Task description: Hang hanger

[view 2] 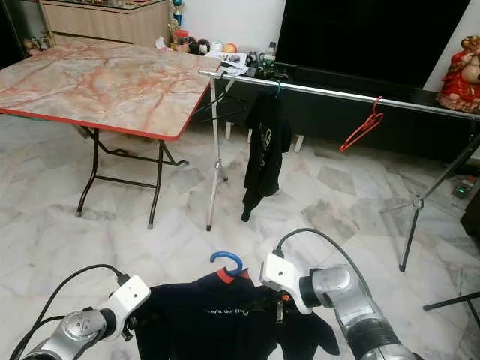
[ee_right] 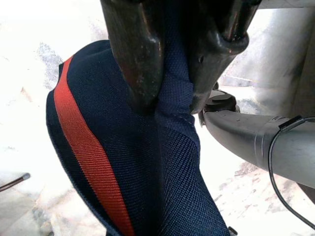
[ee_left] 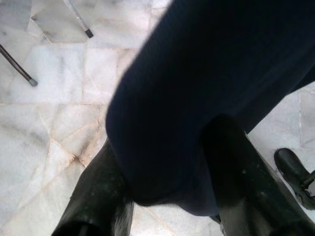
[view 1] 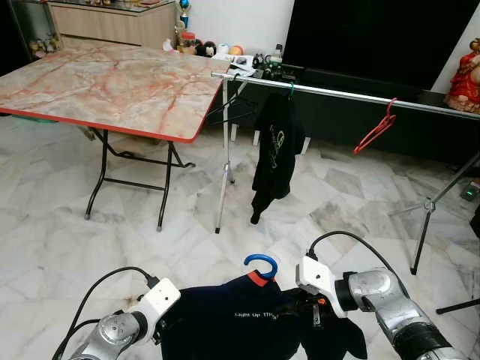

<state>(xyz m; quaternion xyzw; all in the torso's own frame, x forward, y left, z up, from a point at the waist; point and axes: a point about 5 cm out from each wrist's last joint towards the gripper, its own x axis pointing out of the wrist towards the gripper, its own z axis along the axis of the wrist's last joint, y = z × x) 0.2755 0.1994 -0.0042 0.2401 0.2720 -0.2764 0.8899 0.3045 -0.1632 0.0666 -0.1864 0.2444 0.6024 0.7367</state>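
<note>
My left gripper [ee_left: 162, 196] has its jaws open around the left shoulder of the navy shirt [view 1: 240, 322], the dark cloth loose between the two black fingers. The shirt sits on a blue hanger [view 1: 261, 264] whose hook stands up at the collar, between my two arms, low in front of me and above the marble floor [view 1: 150, 247]. My right gripper [ee_right: 172, 105] is pinched shut on the other shoulder, beside the orange trim. I judge this to be the carrying step: the garment is held, not yet hung. Ahead and to the right runs the steel clothes rail [view 1: 337, 91], well apart from me, already bearing a black shirt [view 1: 276, 154] and an empty red hanger [view 1: 379, 127]. Next I must close in, raise the hook above the rail and lower it onto the bare stretch between those two.
</note>
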